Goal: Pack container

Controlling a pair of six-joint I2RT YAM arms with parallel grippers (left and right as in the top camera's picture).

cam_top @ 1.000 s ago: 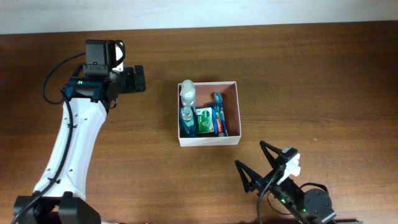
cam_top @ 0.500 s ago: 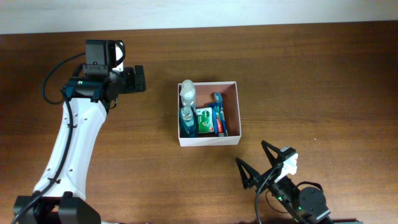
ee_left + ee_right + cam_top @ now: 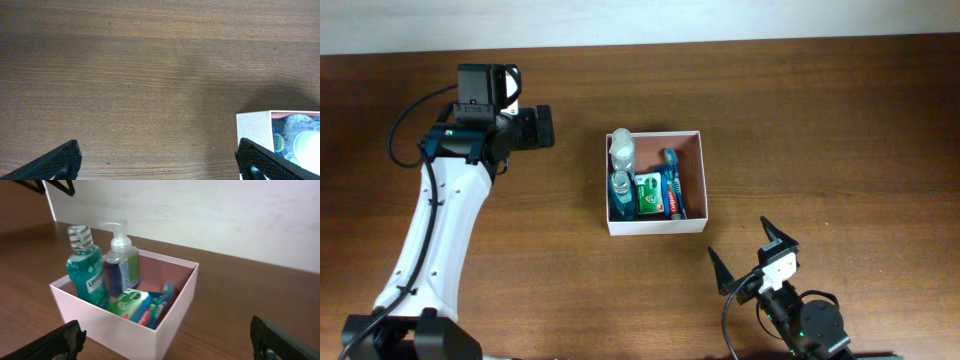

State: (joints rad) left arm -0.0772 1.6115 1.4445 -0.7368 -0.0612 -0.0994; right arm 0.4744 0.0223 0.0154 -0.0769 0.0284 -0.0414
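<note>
The white-walled container (image 3: 692,138) with a reddish-brown floor sits at the table's middle. It holds a blue mouthwash bottle (image 3: 620,188), a clear pump bottle (image 3: 622,148), a green box (image 3: 648,196), a toothpaste tube (image 3: 670,198) and a blue toothbrush (image 3: 671,160). In the right wrist view the container (image 3: 172,315) stands ahead with the mouthwash (image 3: 90,277) and pump bottle (image 3: 122,262) upright. My left gripper (image 3: 541,127) is open and empty, left of the container; its corner (image 3: 255,127) shows in the left wrist view. My right gripper (image 3: 752,258) is open and empty, below the container's right corner.
Brown wooden table (image 3: 820,120) all around. A pale wall (image 3: 225,215) rises behind the table's far edge. My white left arm (image 3: 435,230) lies along the left side.
My right arm has dropped slightly and turned, its open fingers now farther right. The left arm and the container have not moved.
</note>
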